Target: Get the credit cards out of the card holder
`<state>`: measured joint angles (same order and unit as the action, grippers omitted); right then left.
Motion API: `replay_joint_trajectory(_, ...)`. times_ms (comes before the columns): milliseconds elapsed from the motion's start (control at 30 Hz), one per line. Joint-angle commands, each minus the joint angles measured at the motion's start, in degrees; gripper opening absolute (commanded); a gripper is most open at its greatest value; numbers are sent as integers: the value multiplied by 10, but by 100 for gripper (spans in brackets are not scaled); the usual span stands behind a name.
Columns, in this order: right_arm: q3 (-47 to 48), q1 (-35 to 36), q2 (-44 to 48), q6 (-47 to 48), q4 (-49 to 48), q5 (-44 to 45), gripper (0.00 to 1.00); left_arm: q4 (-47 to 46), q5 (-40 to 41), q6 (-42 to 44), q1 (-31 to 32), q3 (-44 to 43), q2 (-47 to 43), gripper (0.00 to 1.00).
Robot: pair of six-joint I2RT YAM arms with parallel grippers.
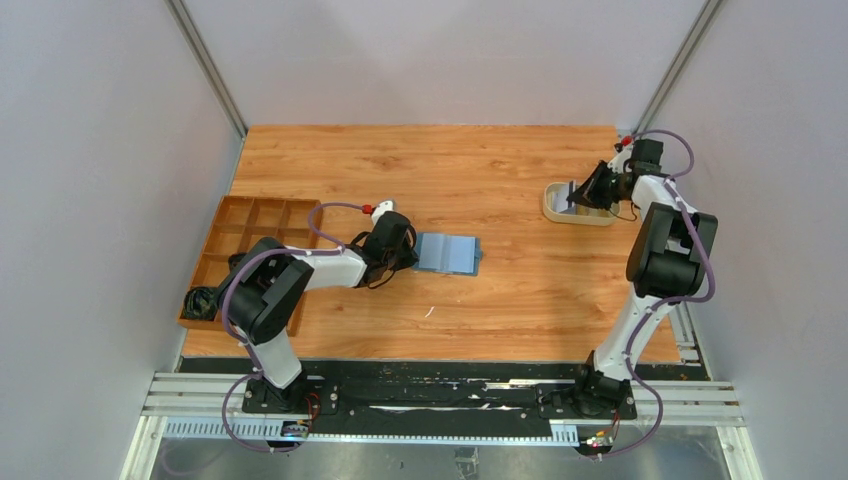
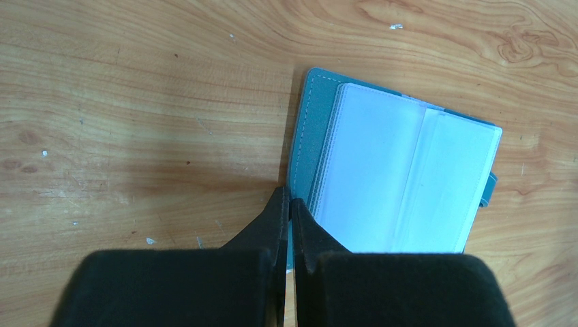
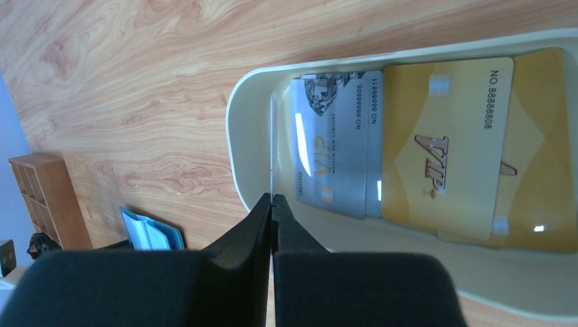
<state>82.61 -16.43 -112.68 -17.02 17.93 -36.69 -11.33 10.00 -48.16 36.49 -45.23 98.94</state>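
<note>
The blue card holder (image 1: 447, 253) lies open on the table, its clear sleeves (image 2: 395, 177) facing up. My left gripper (image 2: 289, 201) is shut on the holder's near left cover edge. Over the cream oval dish (image 3: 238, 136) at the far right, my right gripper (image 3: 272, 197) is shut on a thin credit card (image 3: 271, 143) seen edge-on, standing upright just inside the dish's left wall. Flat in the dish lie silver credit cards (image 3: 337, 143) and gold ones (image 3: 443, 143). The holder also shows small in the right wrist view (image 3: 153, 231).
A brown wooden compartment tray (image 1: 250, 240) sits at the left table edge, with a black object at its near corner. The cream dish (image 1: 555, 205) stands close to the right edge. Grey walls enclose the table on three sides.
</note>
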Motion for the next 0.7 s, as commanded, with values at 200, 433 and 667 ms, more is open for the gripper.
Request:
replay_joint_trajectory(200, 47, -9, -46, -8, 22, 6, 4, 69, -4, 18, -1, 21, 14, 0)
replay_joint_trajectory(433, 69, -8, -53, 7, 67, 72, 26, 69, -6, 22, -1, 25, 9, 0)
replay_joint_trajectory(667, 115, -5, -85, 30, 117, 115, 37, 72, -5, 23, -1, 25, 6, 0)
